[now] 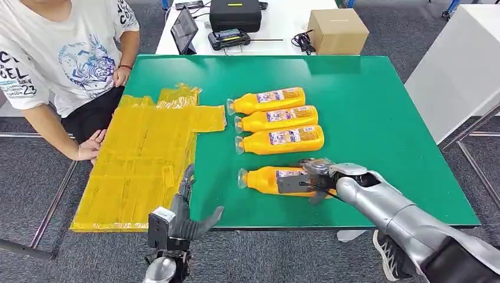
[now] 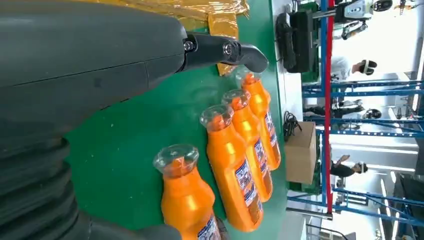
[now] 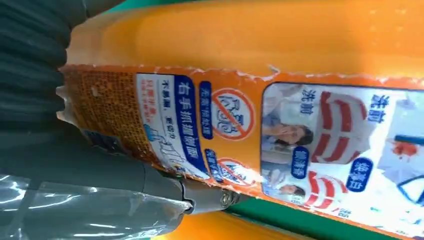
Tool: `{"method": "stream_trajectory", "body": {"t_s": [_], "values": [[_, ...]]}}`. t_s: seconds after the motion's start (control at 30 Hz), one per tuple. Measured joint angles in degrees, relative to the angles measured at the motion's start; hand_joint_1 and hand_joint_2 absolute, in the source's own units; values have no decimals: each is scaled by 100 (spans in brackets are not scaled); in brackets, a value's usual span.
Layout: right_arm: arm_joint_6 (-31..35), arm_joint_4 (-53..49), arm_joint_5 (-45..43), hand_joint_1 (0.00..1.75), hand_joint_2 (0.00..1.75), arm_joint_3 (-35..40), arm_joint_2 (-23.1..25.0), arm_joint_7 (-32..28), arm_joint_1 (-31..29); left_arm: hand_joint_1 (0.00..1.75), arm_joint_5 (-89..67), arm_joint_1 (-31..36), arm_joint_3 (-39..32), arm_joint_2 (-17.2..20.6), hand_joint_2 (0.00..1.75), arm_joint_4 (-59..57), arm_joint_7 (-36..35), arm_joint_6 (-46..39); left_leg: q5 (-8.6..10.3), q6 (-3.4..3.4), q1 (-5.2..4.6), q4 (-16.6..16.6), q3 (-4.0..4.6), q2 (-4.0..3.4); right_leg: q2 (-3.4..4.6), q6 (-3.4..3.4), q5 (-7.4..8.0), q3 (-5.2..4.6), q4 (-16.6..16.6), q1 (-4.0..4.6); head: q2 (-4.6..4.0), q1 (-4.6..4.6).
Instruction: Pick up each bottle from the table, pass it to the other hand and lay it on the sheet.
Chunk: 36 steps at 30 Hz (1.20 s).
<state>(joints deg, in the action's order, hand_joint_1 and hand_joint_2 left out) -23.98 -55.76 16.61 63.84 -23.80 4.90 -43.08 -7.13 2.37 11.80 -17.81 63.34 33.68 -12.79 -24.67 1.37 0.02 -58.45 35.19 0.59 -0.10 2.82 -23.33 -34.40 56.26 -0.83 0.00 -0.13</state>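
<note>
Bottle (image 1: pixel 268 179) nearest the robot is lying under the right hand (image 1: pixel 312 177), whose fingers are still open around its label; the left hand (image 1: pixel 187 217) is waiting with fingers spread, holding nothing, beside the sheet (image 1: pixel 141 159).

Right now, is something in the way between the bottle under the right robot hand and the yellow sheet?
Nothing visible: bare green table separates the bottle from the sheet. The left robot hand waits open by the sheet's near corner.

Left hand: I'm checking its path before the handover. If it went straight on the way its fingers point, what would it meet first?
Probably the yellow sheet: the left hand points up along its near right edge. Depth is unclear.
</note>
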Motion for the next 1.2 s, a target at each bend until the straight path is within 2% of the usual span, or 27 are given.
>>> {"method": "stream_trajectory", "body": {"t_s": [0.13,0.37,0.7,0.83,0.93,1.03,1.07,1.2], "values": [[122,334,220,175,175,100,269,-52,-64,0,35,-2,6,0,175,-2,-20,-33,0,0,1,0,-2,-2,1,0,0,1,0,1,0,2],[354,446,372,175,175,100,387,-79,-82,0,35,-7,17,0,175,-2,-59,-26,0,0,1,0,-6,-2,1,0,0,4,0,0,0,2],[1188,498,463,175,175,-156,595,-402,182,0,35,-27,17,0,175,-2,-63,-4,0,0,1,0,-7,1,-1,0,0,5,0,1,0,2],[3008,-152,945,175,175,-1114,916,-1009,1148,0,70,-148,-4,0,175,123,-63,4,-6,-1,6,2,-3,1,-1,0,-2,6,1,5,0,4],[3222,-796,1432,175,175,-1826,1266,-1027,1896,0,103,-220,-11,0,175,247,-74,13,-10,-4,7,2,-2,6,-5,-3,-7,-4,0,6,0,-4],[3176,-1144,1543,175,175,-2328,1458,-1106,2275,0,114,-270,-17,0,175,308,-76,28,-6,-2,10,4,10,30,-24,-5,-9,-6,1,7,0,0],[3264,-1253,1543,175,175,-2532,1550,-1297,2412,0,114,-290,-17,0,175,326,-76,31,-5,-1,10,4,9,27,-22,-5,-8,-6,1,6,0,4],[4350,-2093,1405,175,175,-3450,2173,-2281,3214,0,140,-381,-17,0,175,492,-81,37,-5,-1,6,3,8,25,-20,-4,-7,-7,1,3,0,2]]}}
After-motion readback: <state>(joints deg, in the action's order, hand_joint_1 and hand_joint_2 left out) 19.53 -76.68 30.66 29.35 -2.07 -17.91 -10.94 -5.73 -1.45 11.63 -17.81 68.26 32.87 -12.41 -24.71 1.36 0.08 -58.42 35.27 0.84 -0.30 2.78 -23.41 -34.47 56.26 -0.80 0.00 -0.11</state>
